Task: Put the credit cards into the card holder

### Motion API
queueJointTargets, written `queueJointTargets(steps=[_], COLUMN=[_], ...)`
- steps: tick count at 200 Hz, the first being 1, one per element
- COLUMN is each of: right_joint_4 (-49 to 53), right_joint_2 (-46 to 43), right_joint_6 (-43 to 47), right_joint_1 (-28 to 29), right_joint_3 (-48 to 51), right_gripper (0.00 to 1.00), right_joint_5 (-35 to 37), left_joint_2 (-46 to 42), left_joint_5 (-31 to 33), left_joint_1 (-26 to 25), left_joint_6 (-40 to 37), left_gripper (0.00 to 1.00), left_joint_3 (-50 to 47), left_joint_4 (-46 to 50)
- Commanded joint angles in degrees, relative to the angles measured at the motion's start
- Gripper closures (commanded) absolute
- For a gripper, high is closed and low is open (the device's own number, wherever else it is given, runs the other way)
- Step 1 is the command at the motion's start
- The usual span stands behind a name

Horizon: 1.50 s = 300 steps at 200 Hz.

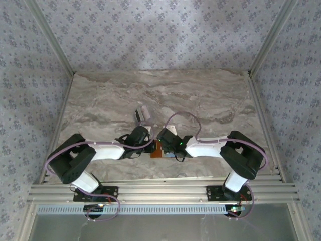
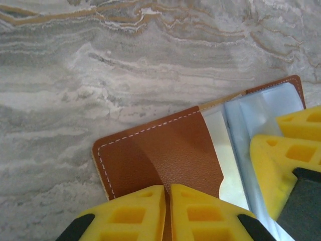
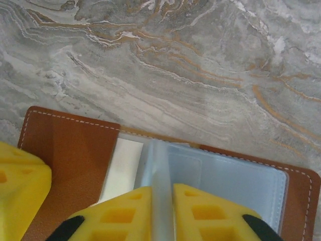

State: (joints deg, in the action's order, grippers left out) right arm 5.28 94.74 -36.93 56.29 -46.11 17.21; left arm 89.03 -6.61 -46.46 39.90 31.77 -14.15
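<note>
The holder (image 1: 156, 148) lies open on the tabletop (image 1: 165, 95), low in the centre of the top view. My left jaws rest nearly shut on its brown flap (image 2: 165, 150), and my right jaws are clamped on a clear sleeve (image 3: 159, 170) that stands on edge. I'd pin the flap flat and lift the sleeve gently, without tearing it, so a pocket gapes for a card.

We see the left arm (image 1: 108, 150) and right arm (image 1: 208, 148) reaching inward, meeting over the near middle of the marble table (image 1: 210, 95). The left gripper (image 1: 149, 142) and right gripper (image 1: 164, 144) sit either side of the brown wallet (image 1: 156, 149); we cannot make out their jaws. Pale cards (image 1: 143, 114) lie just beyond the left gripper, apart from the wallet. Purple cables (image 1: 183, 116) loop over both arms.
</note>
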Motion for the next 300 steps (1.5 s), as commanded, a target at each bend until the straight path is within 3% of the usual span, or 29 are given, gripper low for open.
queueJointTargets(steps=[1, 19, 104, 140, 180, 234, 276, 300], right_joint_4=[4.51, 5.62, 5.44, 1.57, -2.36, -5.46, -9.42, -10.38], right_joint_2=[0.25, -0.72, -2.21, -3.09, -6.11, -10.79, -11.41, -13.17], right_joint_6=[-0.15, 0.25, 0.43, 0.41, -0.36, -4.3, -6.99, -8.33], right_joint_1=[0.4, 0.48, 0.37, -1.04, -2.65, -1.31, 0.43, 1.61], right_joint_3=[1.5, 0.61, -2.18, -0.3, 3.78, 9.71, 13.08, 14.91], right_gripper=[0.89, 1.0, 1.0, 0.82, 0.72, 0.53, 0.49, 0.4], right_joint_5=[-0.95, -1.08, -6.57, -12.21, -17.14, -17.9, -19.18, -18.27], left_joint_2=[3.8, 4.7, 7.06, 8.16, 8.96, 9.05, 8.64, 8.26], left_joint_5=[-0.24, -0.42, 0.55, 0.88, 1.49, 2.48, 2.56, 2.88], left_joint_1=[0.31, 0.27, -0.66, -1.09, -1.43, -1.43, -1.3, -1.2], left_joint_6=[-0.37, 0.08, 2.02, 3.0, 4.01, 4.48, 4.84, 4.83], left_gripper=[0.88, 0.88, 0.89, 0.9, 0.9, 0.9, 0.9, 0.9], left_joint_3=[-1.7, -2.43, -4.22, -4.33, -4.74, -4.59, -5.04, -5.31], left_joint_4=[1.19, -0.18, -3.59, -4.72, -5.71, -5.55, -5.74, -5.59])
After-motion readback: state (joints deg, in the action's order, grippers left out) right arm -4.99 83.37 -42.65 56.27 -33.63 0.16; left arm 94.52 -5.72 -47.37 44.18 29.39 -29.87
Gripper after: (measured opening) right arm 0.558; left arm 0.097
